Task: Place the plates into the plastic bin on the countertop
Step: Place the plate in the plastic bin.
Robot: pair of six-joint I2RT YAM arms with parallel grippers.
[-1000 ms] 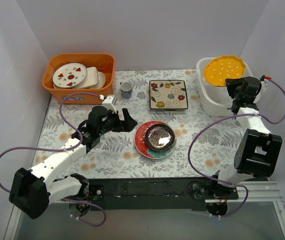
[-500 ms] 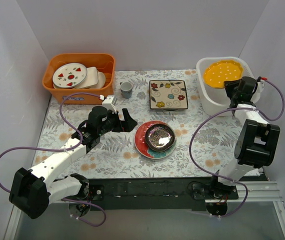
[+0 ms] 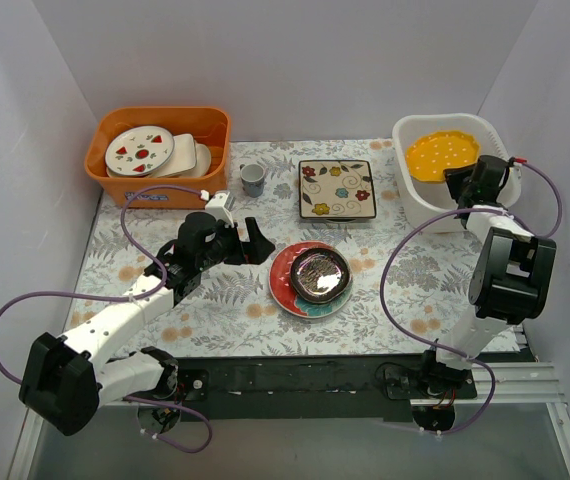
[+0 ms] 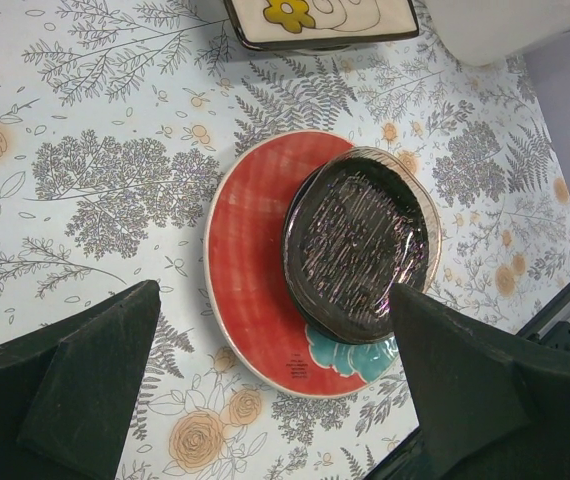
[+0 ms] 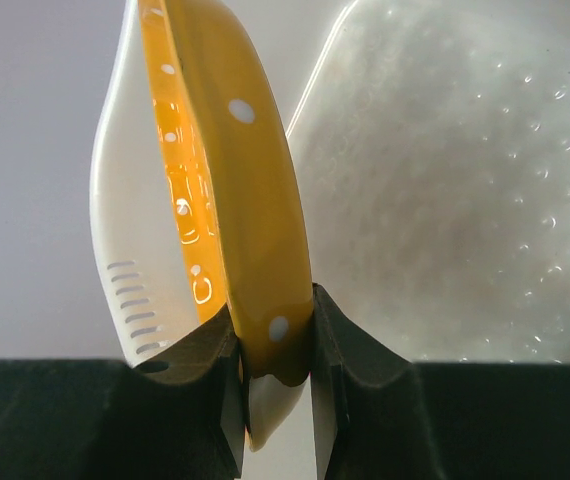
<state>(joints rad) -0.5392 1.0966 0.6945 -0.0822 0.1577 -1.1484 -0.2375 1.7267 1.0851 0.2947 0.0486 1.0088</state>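
Red and teal, the round plate [image 4: 245, 260] nearest the arms' bases lies flat on the countertop [image 3: 415, 290] with a dark plate [image 4: 355, 240] stacked on top of it. Both sit just below and ahead of the left gripper [image 4: 275, 300], whose fingers are spread as wide as they go with nothing between them. Beyond its tips and a little to its right, a cream square plate [image 3: 336, 188] with flowers lies flat.

Farthest back, the right gripper [image 5: 275, 340] has its fingers nipped close on the rim of the yellow plate [image 5: 235, 200] and holds it tilted on edge. That plate is down inside the white bin [image 3: 420, 210]. The slotted wall of the bin shows just behind the plate, and the pale floor spreads out past the fingertips. I cannot tell whether the plate's far edge rests on the bin yet.

To my eye the step in hand is setting this first plate down, with three more left on the countertop. The next move calls for easing the plate lower until the bin bears it. The fingers should then part and lift straight up clear of the rim, so the plate does not tip or get dragged back out.
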